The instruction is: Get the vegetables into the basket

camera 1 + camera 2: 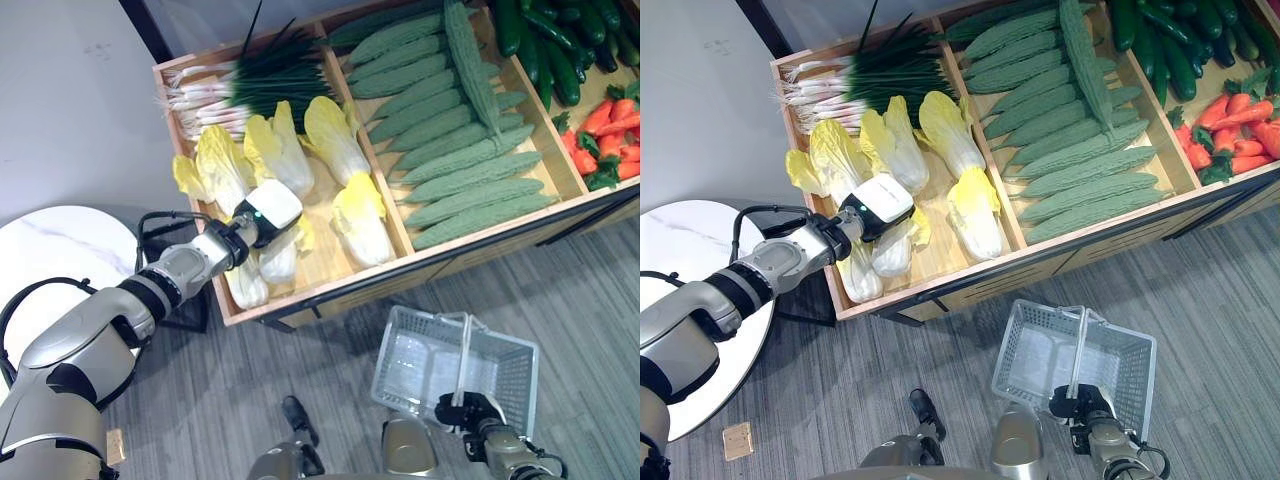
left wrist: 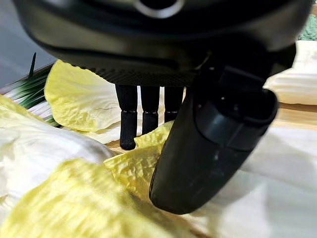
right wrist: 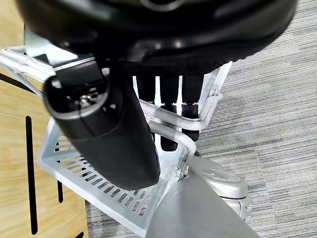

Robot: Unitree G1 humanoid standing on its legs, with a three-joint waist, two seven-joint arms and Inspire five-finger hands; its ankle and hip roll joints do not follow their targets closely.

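Several pale yellow napa cabbages (image 1: 280,150) lie in the left compartment of a wooden display crate (image 1: 330,287). My left hand (image 1: 267,208) hovers low over one cabbage (image 1: 279,263) at the front of that compartment. In the left wrist view its fingers (image 2: 129,124) slant forward, and the thumb (image 2: 208,144) rests against a yellow leaf (image 2: 131,168), so the hand is open. Below the crate, my right hand (image 1: 467,409) is curled round the handle (image 3: 171,131) of a grey plastic basket (image 1: 388,372), which holds no vegetables.
Green onions (image 1: 240,85) fill the back of the left compartment. To the right come bitter gourds (image 1: 450,130), then cucumbers (image 1: 545,45) and carrots (image 1: 610,130). A round white table (image 1: 60,260) stands at the left. Grey carpet (image 1: 580,300) surrounds the basket.
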